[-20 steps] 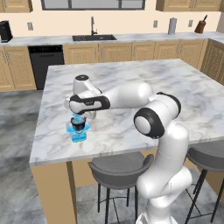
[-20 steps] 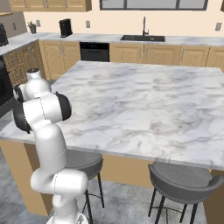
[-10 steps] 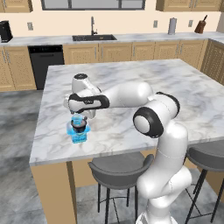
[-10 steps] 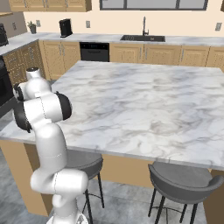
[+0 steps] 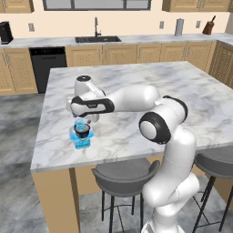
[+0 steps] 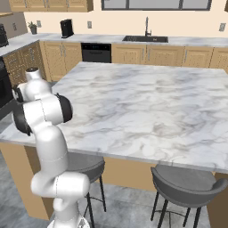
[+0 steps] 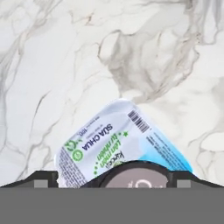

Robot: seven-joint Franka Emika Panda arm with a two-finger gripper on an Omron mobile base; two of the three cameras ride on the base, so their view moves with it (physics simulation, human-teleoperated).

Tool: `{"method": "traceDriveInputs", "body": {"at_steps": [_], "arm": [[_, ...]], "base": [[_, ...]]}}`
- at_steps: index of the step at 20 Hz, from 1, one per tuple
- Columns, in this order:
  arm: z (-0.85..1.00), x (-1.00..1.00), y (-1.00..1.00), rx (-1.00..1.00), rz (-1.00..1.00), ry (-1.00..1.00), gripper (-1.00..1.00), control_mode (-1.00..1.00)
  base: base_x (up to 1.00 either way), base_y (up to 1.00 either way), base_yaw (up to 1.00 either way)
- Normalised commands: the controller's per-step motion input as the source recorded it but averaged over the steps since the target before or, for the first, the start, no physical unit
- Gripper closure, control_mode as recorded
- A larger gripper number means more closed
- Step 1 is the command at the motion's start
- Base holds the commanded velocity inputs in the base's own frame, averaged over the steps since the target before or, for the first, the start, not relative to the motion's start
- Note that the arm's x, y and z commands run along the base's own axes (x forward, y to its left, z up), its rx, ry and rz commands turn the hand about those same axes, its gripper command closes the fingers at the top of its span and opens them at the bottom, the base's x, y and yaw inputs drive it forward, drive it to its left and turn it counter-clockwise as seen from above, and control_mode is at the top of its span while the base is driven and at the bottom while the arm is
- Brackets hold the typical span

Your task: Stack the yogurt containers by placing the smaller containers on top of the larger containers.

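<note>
The blue tub (image 5: 82, 139) is seen in the left base view near the front left corner of the marble island top (image 5: 136, 86), close to its left edge, with the dark cup (image 5: 82, 129) set on its top. The gripper (image 5: 82, 122) is placed right over the cup, hand pointed down; its fingertips are blocked by the hand body, so it cannot be told whether the jaws are spread, closed or clamped on the cup. In the hand view the tub (image 7: 100, 146) is shown from above, rotated corner-up, with a printed white, green and blue lid; the cup (image 7: 135, 175) is seen as a dark round shape low in the frame, over the tub's lower part, cut off by the bottom band. The fingertips are not made out there either. In the right base view the island top (image 6: 147, 107) is shown from the other side, with the arm's shoulder and elbow at the left; the tub, cup and hand are hidden behind the arm. Two stools (image 6: 189, 187) are seen below the front edge. A sink faucet (image 5: 96, 28) and a dishwasher (image 5: 48, 66) are visible at the back counter. The tiny blue cup could not be made out.
</note>
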Motion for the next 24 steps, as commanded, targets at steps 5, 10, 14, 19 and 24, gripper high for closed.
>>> {"method": "traceDriveInputs", "body": {"at_steps": [5,10,14,19,24], "arm": [[0.36,-0.25,-0.09,0.0,0.0,-0.12,-1.0,-1.0],[0.38,-0.3,-0.48,0.01,0.0,-0.12,-1.0,-1.0],[0.28,-0.39,-0.86,0.05,0.0,-0.1,-1.0,-1.0],[0.23,-0.55,-0.94,0.09,0.0,-0.08,-1.0,-1.0],[0.27,-0.77,-0.93,0.1,0.0,-0.09,-1.0,-1.0]], "base": [[0.0,0.0,0.0],[0.0,0.0,0.0],[0.0,0.0,0.0],[0.0,0.0,0.0],[0.0,0.0,0.0]]}}
